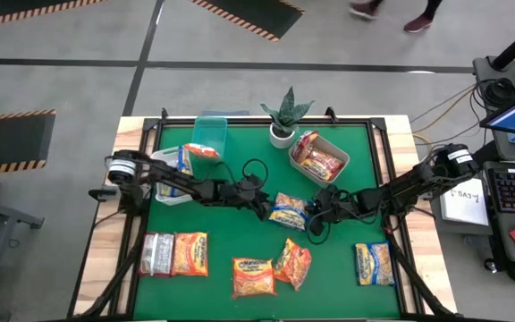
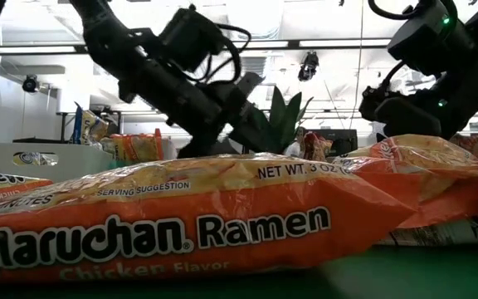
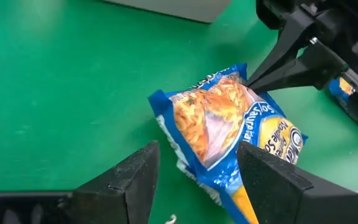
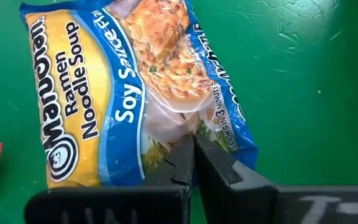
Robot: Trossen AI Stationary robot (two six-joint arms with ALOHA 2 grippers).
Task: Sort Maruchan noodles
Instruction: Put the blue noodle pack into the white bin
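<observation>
A yellow-and-blue Maruchan packet (image 1: 289,212) lies on the green mat at mid-table between both arms. My left gripper (image 3: 197,177) comes from the table's left and is open, one finger on either side of the packet's left end (image 3: 197,155). My right gripper (image 4: 193,146) comes from the right and is shut, its tips at the packet's right edge. Other packets lie along the near edge: a silvery one (image 1: 156,253), orange ones (image 1: 190,253) (image 1: 253,275) (image 1: 293,262) and a yellow-blue one (image 1: 374,264). My left gripper straddles the packet's left end; whether its fingers (image 3: 272,180) touch the wrapper I cannot tell. My right gripper sets its shut fingertips (image 4: 185,155) on the packet's right edge (image 4: 188,127), slanting down from the table's right. The packet lies on the mat.
At the back stand a grey bin (image 1: 338,152) with red packets, a clear-teal bin (image 1: 209,132), a white bin (image 1: 164,183) holding a yellow-blue packet, and a potted plant (image 1: 284,116). An orange packet (image 2: 181,224) fills the low view's front.
</observation>
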